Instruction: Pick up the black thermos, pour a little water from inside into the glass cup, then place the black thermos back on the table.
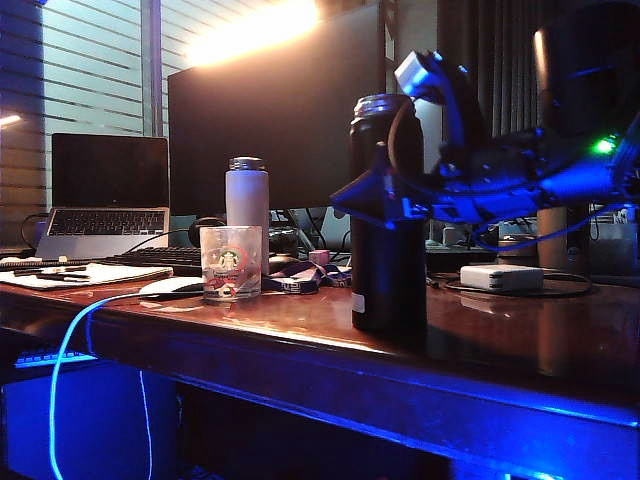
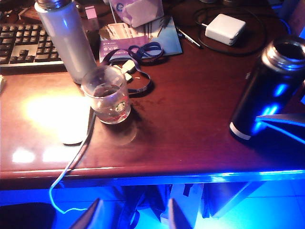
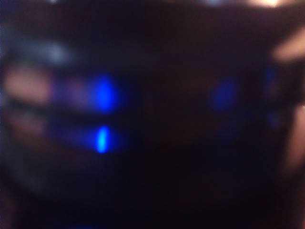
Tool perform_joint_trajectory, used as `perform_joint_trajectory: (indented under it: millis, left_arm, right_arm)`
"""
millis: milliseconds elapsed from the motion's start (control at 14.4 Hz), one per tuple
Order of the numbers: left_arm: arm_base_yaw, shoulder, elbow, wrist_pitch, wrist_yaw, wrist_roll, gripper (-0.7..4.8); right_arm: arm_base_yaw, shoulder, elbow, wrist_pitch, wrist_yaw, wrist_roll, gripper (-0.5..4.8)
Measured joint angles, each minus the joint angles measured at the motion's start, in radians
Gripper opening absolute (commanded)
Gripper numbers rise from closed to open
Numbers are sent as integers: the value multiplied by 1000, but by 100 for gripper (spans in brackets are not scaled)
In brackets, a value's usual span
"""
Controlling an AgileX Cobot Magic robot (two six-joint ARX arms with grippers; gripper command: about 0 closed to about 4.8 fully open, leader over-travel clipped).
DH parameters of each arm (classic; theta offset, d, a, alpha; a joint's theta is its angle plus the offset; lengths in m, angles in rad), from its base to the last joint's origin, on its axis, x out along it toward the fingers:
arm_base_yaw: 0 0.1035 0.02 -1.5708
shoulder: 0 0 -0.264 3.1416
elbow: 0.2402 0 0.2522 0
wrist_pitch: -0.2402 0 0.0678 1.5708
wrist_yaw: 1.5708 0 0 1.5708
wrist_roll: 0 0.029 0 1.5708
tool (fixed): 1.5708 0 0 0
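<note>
Two grippers are showing: the right gripper (image 1: pixel 372 195) is reaching in from the right of the exterior view, jaws spread wide around the upright black thermos (image 1: pixel 388 215) at centre-right of the table (image 1: pixel 500 350), grip unclear. Left of centre, the glass cup (image 1: pixel 230 262) is standing. The left gripper (image 2: pixel 136 214) is hovering only partly open off the table's front edge, holding nothing.

Standing upright, uncapped, on the table (image 1: pixel 300 325): black thermos (image 1: pixel 388 215), silver-rimmed, sitting between the right gripper (image 1: pixel 372 196) jaws. Resting well apart from those jaws: glass cup (image 1: pixel 230 262), clear, logo-printed, upright.
</note>
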Motion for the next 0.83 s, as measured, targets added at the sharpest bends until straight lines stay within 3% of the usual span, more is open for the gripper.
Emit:
perform_joint_trajectory:
  millis: [347,555,832]
  left_arm:
    - [0,0,0,0,0,0,187]
    - [0,0,0,0,0,0,187]
    - [0,0,0,0,0,0,187]
  right_arm:
    - [0,1,2,0,64,0,479]
    - [0,1,2,-8,72,0,418]
    - [0,1,2,-54,71,4,442]
